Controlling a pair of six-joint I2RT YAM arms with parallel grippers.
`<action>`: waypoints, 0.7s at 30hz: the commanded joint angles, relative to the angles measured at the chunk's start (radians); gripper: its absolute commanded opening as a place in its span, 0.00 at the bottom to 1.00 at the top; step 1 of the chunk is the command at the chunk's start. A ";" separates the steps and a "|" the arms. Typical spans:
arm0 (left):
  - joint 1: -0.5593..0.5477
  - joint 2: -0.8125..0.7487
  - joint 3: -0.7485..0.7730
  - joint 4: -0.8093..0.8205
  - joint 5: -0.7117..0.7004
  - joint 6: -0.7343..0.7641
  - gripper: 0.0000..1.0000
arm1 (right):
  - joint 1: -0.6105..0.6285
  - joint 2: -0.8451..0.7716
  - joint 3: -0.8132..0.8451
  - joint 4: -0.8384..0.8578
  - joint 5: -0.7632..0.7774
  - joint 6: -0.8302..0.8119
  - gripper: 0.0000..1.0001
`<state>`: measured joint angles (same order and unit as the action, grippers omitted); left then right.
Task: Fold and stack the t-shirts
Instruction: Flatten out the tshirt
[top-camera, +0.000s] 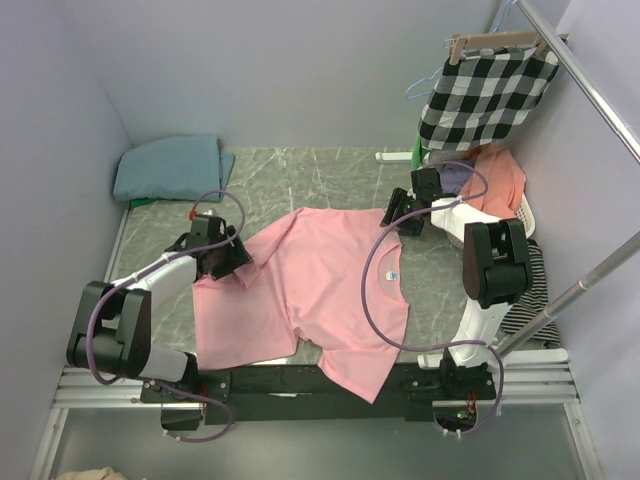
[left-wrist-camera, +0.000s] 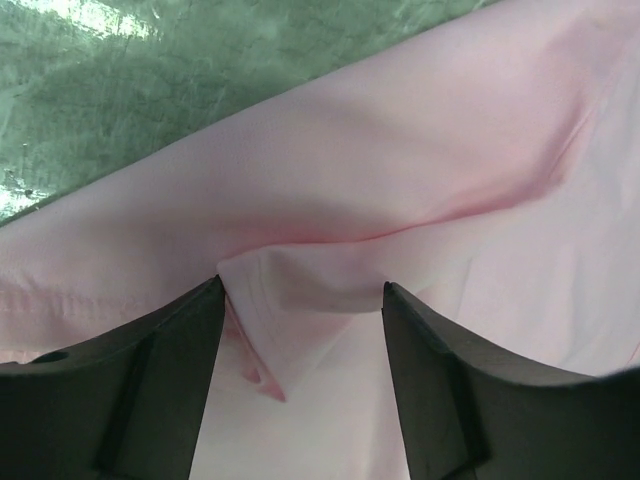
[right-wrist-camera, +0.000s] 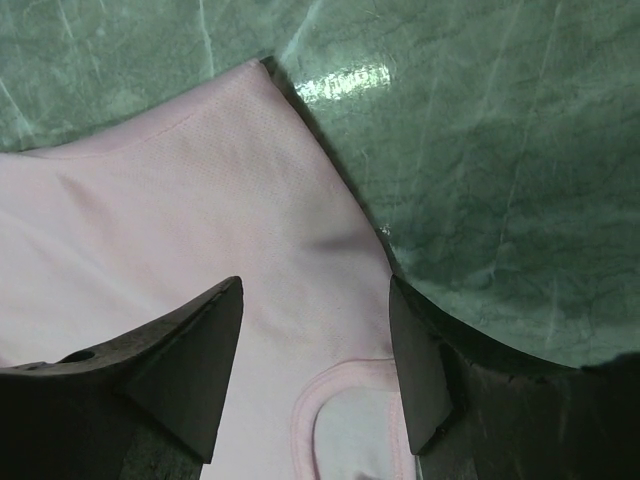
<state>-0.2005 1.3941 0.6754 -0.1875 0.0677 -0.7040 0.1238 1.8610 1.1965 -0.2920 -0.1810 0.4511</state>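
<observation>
A light pink t-shirt (top-camera: 310, 290) lies spread on the green marble table (top-camera: 300, 170), collar (top-camera: 388, 275) toward the right. My left gripper (top-camera: 238, 262) is open at the shirt's left edge; in the left wrist view a small raised fold of pink cloth (left-wrist-camera: 300, 275) sits between the open fingers of the gripper (left-wrist-camera: 302, 285). My right gripper (top-camera: 400, 222) is open over the shirt's shoulder; in the right wrist view the gripper (right-wrist-camera: 315, 285) spans pink cloth (right-wrist-camera: 150, 220) just above the collar (right-wrist-camera: 330, 400). A dusty teal t-shirt (top-camera: 170, 165) lies folded at the back left.
A black-and-white checked cloth (top-camera: 485, 95) hangs on a hanger at the back right. An orange garment (top-camera: 497, 180) lies in a white basket (top-camera: 528, 215) and a striped garment (top-camera: 540, 290) lies at the right. Metal rails (top-camera: 590, 85) run along the right. Walls enclose the table.
</observation>
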 joint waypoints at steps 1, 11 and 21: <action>-0.002 0.034 0.032 0.037 0.004 -0.002 0.68 | -0.007 -0.052 -0.008 -0.001 0.018 -0.019 0.67; 0.000 0.014 0.018 0.019 -0.065 0.000 0.61 | -0.009 -0.059 -0.009 -0.001 0.026 -0.025 0.67; 0.000 -0.009 0.122 -0.033 -0.101 0.020 0.02 | -0.042 -0.034 0.021 0.040 0.008 -0.012 0.64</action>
<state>-0.2005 1.4296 0.6991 -0.2070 0.0113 -0.6994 0.1135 1.8477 1.1893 -0.2947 -0.1593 0.4438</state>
